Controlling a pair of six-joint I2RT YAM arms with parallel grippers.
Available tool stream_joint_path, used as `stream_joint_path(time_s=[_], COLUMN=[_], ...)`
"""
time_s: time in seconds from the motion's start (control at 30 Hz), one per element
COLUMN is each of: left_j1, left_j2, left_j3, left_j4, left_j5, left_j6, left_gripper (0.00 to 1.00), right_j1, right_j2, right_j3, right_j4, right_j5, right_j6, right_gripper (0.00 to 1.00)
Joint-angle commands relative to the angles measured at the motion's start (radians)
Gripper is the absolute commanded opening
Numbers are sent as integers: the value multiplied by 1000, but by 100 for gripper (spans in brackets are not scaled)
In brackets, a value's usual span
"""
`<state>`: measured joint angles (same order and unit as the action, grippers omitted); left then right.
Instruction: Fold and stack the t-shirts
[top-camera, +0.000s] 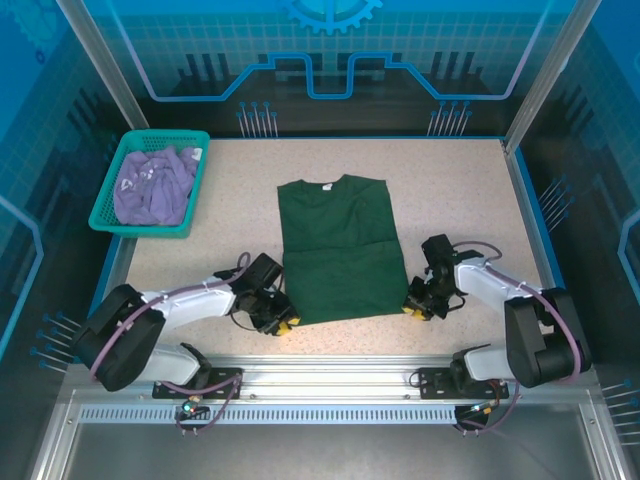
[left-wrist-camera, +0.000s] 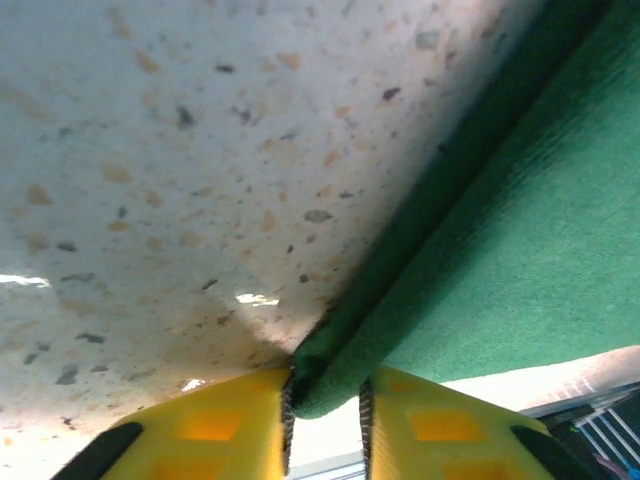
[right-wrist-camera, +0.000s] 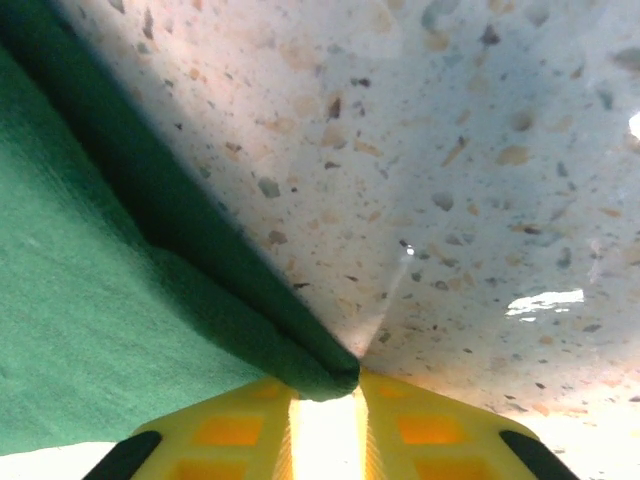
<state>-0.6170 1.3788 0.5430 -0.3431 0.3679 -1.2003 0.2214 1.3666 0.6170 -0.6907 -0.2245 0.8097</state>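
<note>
The dark green t-shirt (top-camera: 340, 250) lies flat in the middle of the table, collar at the far end and sleeves folded in. My left gripper (top-camera: 283, 322) sits at its near left corner. In the left wrist view the folded green edge (left-wrist-camera: 500, 250) runs down between the yellow fingers (left-wrist-camera: 210, 430), and the left gripper (left-wrist-camera: 325, 400) is closing on that corner. My right gripper (top-camera: 413, 305) is at the near right corner; the right gripper (right-wrist-camera: 325, 385) is closing on the green hem (right-wrist-camera: 100, 330) at its fingertips. The lavender t-shirt (top-camera: 152, 185) lies crumpled in the basket.
The teal mesh basket (top-camera: 140, 228) stands at the far left of the speckled table (top-camera: 460, 200). A metal rail (top-camera: 330, 385) with both arm bases runs along the near edge. Blue enclosure walls surround the table.
</note>
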Motion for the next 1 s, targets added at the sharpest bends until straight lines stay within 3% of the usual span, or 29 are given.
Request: stream_joint_path(time_s=[0.0, 0.4, 0.53, 0.7, 0.97], left_j1=[-6, -5, -1, -1, -7], left_j2=[55, 50, 13, -82, -290], left_j3=[36, 107, 110, 78, -34], left_j4=[-30, -243, -302, -384, -483], left_j5=[-88, -184, -197, -193, -97], left_j6=[84, 234, 268, 292, 259], left_gripper=[23, 0, 0, 0, 0], right_j1=[-5, -5, 21, 133, 404], right_j2=[39, 98, 74, -40, -302], right_j3=[39, 70, 54, -21, -185], right_j4=[41, 4, -28, -64, -132], right_j5=[11, 31, 31, 43, 57], right_j6=[-19, -25, -10, 68, 311], right_gripper=[19, 6, 0, 0, 0])
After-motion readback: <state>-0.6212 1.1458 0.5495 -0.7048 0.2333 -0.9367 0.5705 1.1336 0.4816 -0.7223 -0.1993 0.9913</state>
